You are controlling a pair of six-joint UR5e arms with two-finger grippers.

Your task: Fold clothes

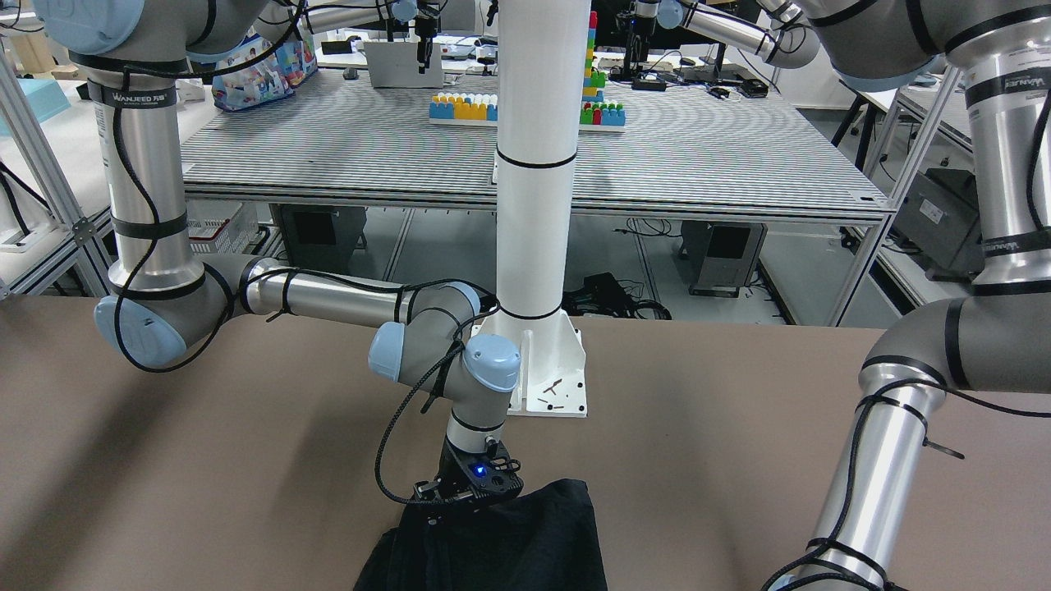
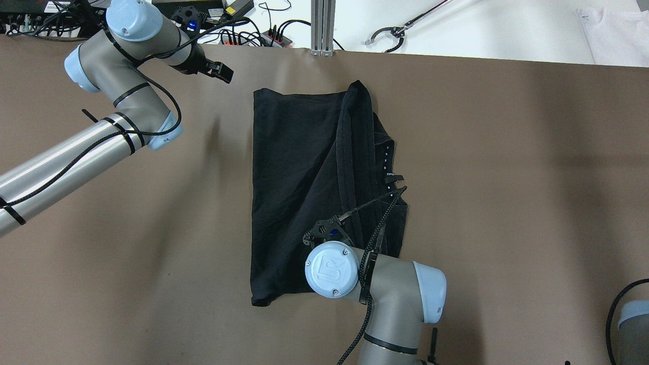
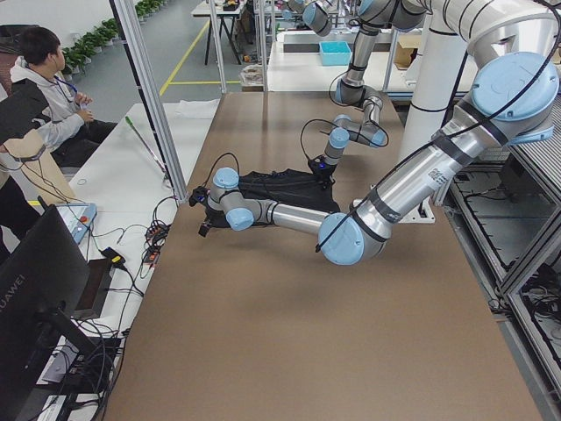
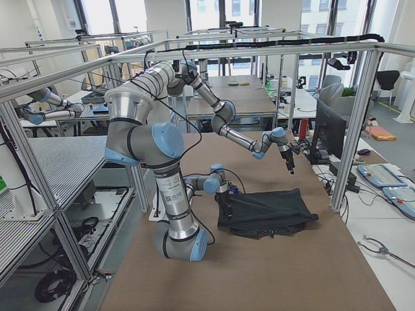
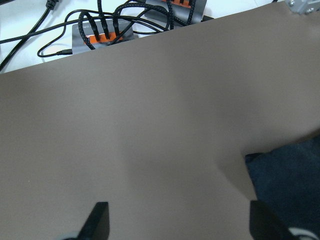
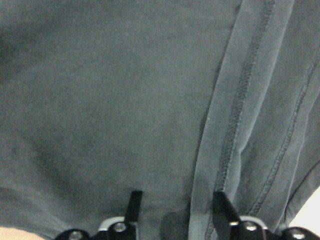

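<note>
— While lying flat mid-bench, partly folded: black garment (image 2: 299, 167), right portion turned over toward the left, hemmed edge (image 2: 347, 152) slanting from far to near across the top layer. Agreed?

— Agreed. Spread on the brown bench (image 2: 507, 203), a little toward the far side.

— And the right jaws?

— Set low over the garment's near end, under the bent right arm (image 2: 390, 284). Parted roughly halfway in the wrist view, fingertips (image 6: 135, 205) at or just above the cloth, straddling the hem band. Gripping nothing, as far as can be seen.

— And the left jaws?

— Spread wide, empty, hanging from the left arm (image 2: 61, 165) over bare bench near the garment's far left corner.

— Likely to go wrong how?

— Could close on the hem band alone, or on the top layer only, and peel the fold open instead of carrying it. Could equally bite through every layer and drag the whole pile across the bench. Looks soft and limp, so apt to slip out of a shallow pinch.

— Anything else?

— Worth watching the black cable (image 2: 377, 200) draped over the cloth beside the right wrist: hard to tell from the fabric, liable to snag a fold on lifting.

— And the far end?

— Unpinned. With the left jaws off the cloth, nothing to stop bunching toward the pull.
</note>
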